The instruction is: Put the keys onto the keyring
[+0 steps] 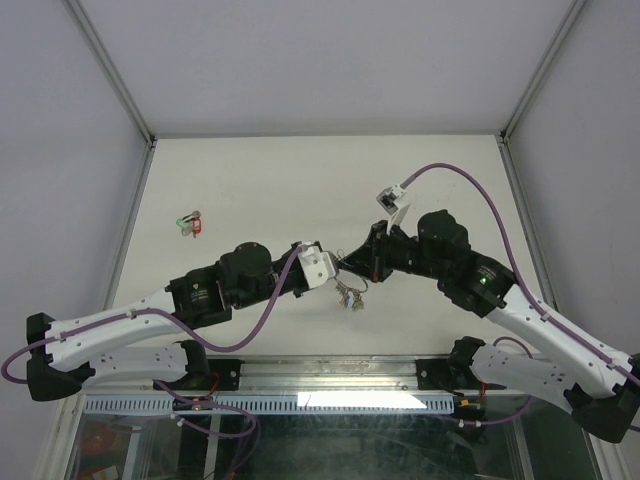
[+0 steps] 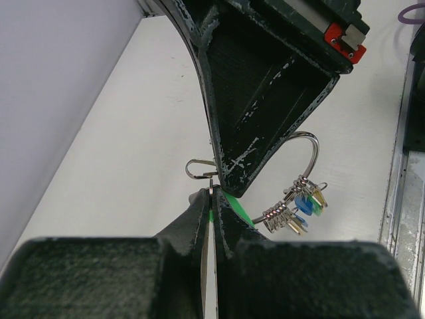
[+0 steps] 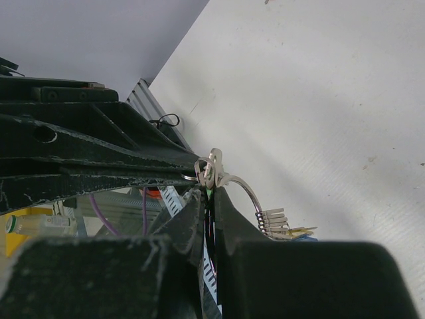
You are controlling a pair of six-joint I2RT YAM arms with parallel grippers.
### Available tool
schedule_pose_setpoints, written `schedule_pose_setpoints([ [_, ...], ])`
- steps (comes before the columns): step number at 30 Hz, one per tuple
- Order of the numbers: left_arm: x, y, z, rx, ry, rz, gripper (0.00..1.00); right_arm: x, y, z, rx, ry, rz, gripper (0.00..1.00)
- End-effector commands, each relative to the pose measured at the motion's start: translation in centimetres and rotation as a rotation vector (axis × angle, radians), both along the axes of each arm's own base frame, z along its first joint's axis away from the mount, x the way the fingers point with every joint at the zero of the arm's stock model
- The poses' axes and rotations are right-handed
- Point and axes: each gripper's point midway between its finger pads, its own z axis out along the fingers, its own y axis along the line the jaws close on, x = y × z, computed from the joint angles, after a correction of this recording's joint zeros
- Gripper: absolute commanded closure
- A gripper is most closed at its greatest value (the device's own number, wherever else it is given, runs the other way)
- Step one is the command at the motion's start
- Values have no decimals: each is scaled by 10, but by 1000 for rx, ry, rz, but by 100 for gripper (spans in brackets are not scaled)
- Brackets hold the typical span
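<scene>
Left claw [image 2: 212, 199] and right claw [image 3: 211, 198] both pinch the keyring [image 2: 313, 151] tip-to-tip.

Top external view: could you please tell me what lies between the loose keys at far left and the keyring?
Bare table, partly overhung by the left arm, separates the loose keys from the keyring; the top external view shows it.
</scene>
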Motion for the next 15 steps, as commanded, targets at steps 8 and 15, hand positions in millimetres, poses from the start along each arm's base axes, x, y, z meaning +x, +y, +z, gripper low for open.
schedule_pose_setpoints([
  [8,6,-1,42,-103,-60,27,100,-5,11,34,108,-52,53,100],
  [15,7,-4,45,-113,-66,25,100,-6,14,33,113,-40,69,100],
])
